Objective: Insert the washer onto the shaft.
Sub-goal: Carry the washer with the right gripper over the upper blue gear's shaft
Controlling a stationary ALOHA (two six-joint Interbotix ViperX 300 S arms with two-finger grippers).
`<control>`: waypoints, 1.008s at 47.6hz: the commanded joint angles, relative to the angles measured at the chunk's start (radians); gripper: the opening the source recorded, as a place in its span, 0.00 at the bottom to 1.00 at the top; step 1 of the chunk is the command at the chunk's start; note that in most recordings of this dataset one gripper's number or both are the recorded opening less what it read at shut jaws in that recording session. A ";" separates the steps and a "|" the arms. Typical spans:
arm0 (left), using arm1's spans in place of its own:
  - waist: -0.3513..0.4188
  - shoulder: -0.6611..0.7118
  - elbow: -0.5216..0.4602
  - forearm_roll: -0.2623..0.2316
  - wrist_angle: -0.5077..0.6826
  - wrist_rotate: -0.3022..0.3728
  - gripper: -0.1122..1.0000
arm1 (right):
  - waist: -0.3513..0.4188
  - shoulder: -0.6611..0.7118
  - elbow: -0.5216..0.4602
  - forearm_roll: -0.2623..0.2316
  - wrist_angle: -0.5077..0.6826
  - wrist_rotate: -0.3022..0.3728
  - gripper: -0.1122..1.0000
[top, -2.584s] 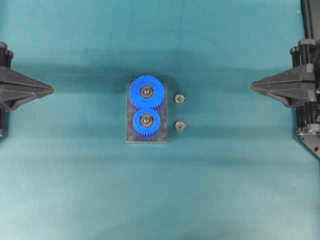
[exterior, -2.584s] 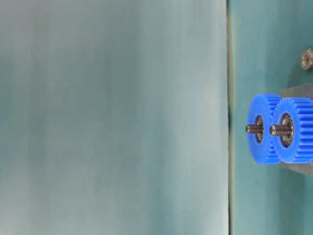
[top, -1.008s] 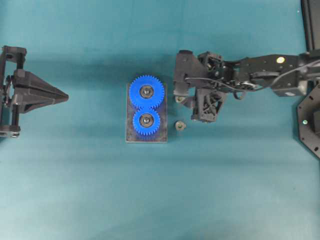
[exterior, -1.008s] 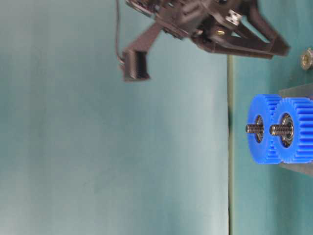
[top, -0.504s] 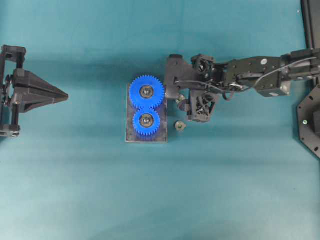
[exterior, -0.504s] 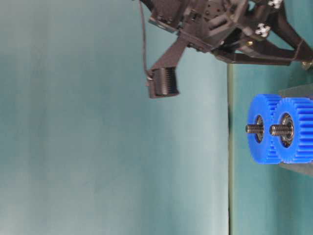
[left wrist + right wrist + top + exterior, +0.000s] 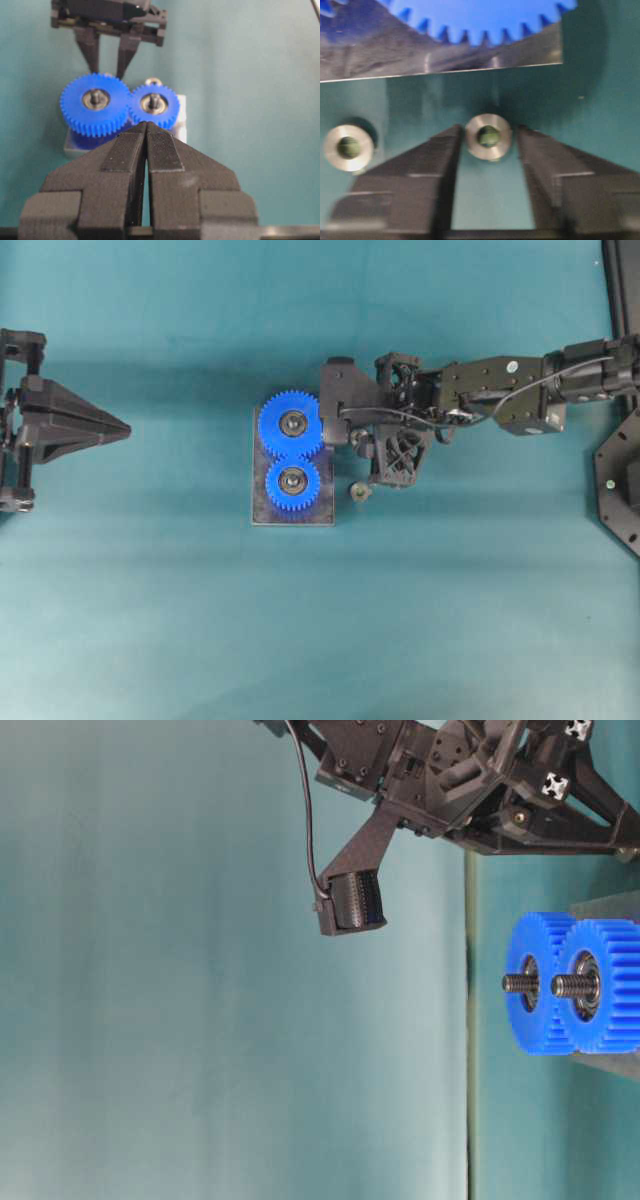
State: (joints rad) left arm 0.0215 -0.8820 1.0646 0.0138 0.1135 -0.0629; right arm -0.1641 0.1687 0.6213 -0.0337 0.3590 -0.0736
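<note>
Two meshed blue gears (image 7: pixel 292 450) sit on a grey base plate (image 7: pixel 322 513), each on a threaded shaft (image 7: pixel 563 985). Two silver washers lie on the mat beside the plate. One washer (image 7: pixel 488 136) lies flat between the fingertips of my right gripper (image 7: pixel 489 137). The jaws stand a little apart: one finger is right against the washer's rim and the other is just off it. The other washer (image 7: pixel 358 490) lies free beside the smaller gear. My left gripper (image 7: pixel 146 123) is shut on nothing, well back from the gears at the left (image 7: pixel 125 427).
The base plate's edge (image 7: pixel 445 57) and the big gear's teeth (image 7: pixel 485 20) are close in front of the right fingertips. The right arm (image 7: pixel 500 390) stretches in from the right over the teal mat. The free washer (image 7: pixel 348 147) lies just beside the right gripper.
The right arm has moved in toward the gears and come down to the mat. Its jaws have opened around one washer. The left gripper has dropped a little and turned.
</note>
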 commanded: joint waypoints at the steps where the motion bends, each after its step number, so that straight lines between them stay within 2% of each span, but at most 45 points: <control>1: 0.005 -0.006 -0.009 0.002 -0.005 0.002 0.11 | -0.005 -0.009 -0.009 -0.005 0.008 -0.008 0.41; 12: 0.008 -0.020 -0.005 0.002 -0.005 0.002 0.11 | -0.003 -0.031 -0.052 -0.005 0.086 -0.003 0.39; 30: 0.008 -0.021 0.006 0.002 -0.005 0.002 0.11 | 0.009 -0.094 -0.232 -0.005 0.284 -0.006 0.39; 48: 0.008 -0.058 0.023 0.002 -0.005 0.002 0.11 | 0.020 -0.048 -0.373 -0.005 0.296 -0.014 0.39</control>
State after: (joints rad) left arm 0.0276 -0.9373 1.0968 0.0138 0.1135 -0.0629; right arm -0.1473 0.1227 0.2961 -0.0368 0.6581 -0.0736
